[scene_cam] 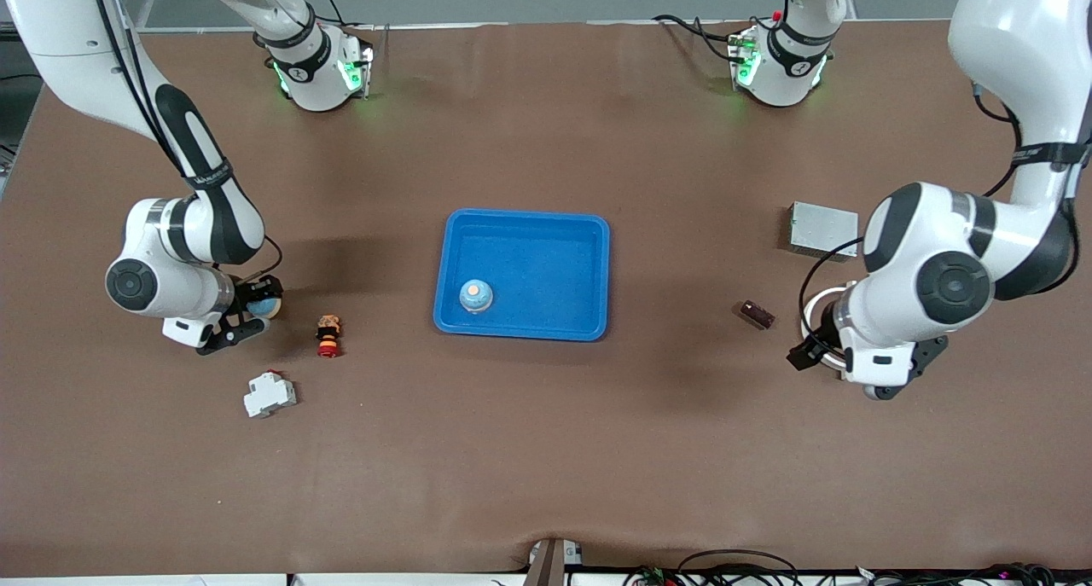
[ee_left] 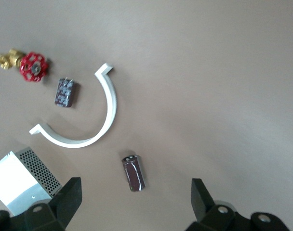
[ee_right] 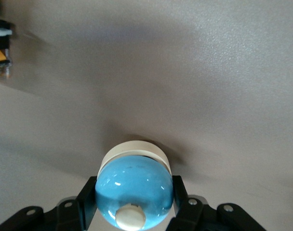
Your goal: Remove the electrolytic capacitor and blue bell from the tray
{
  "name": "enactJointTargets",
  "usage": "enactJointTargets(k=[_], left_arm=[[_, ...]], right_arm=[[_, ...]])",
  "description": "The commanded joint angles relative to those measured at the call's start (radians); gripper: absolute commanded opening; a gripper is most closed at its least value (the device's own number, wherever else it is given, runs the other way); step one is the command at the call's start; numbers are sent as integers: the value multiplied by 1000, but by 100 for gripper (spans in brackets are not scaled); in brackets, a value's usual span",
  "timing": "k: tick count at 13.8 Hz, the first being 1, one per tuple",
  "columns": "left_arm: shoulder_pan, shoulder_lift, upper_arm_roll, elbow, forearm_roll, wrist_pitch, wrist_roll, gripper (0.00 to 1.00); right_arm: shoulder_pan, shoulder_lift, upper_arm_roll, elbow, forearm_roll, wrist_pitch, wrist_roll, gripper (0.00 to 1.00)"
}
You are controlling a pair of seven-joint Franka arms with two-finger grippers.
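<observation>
So here's where I'm at. My right gripper (ee_right: 134, 202) is clamped on a blue bell (ee_right: 134, 190), one finger pressed on each side of the dome, and it sits low over the table (scene_cam: 546, 449) toward the right arm's end. In the front view you can only catch a sliver of that bell (scene_cam: 265, 304) poking out past the wrist. I honestly can't tell whether its white base is resting on the cloth or just off it.

My left gripper (ee_left: 134, 202) is spread wide with nothing between the fingers, hanging over the table at the left arm's end. The dark capacitor (ee_left: 133, 173) lies flat on the cloth, in the gap between my fingertips as the left wrist view shows it, but not touching either one. From the front, the capacitor (scene_cam: 757, 314) sits between the blue tray (scene_cam: 522, 222) and my left wrist.

A second blue bell (scene_cam: 476, 295) already stands inside the tray, in the corner nearest the front camera on the right arm's side.

Other stuff around: a white curved clip (ee_left: 88, 130), a small dark component (ee_left: 65, 92) and a red-handled valve (ee_left: 33, 66) near the capacitor, a grey perforated box (scene_cam: 822, 229), a white breaker (scene_cam: 270, 394) and a red push button (scene_cam: 328, 336).
</observation>
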Motion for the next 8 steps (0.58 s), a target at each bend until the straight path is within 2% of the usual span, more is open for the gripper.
enactJointTargets(k=[1, 2, 3, 5, 8], left_arm=[[9, -40, -6, 69, -33, -93, 127, 100], [13, -64, -3, 90, -34, -129, 183, 100], [32, -73, -8, 115, -48, -167, 252, 100], [67, -92, -11, 149, -66, -233, 292, 100], [102, -178, -3, 150, -65, -246, 453, 100]], right_arm=[[-3, 3, 1, 4, 10, 7, 10, 67], [-4, 3, 1, 5, 10, 5, 10, 94], [-4, 3, 1, 8, 10, 2, 10, 100], [-4, 0, 1, 8, 10, -10, 11, 100], [-3, -28, 4, 14, 36, -74, 39, 100]])
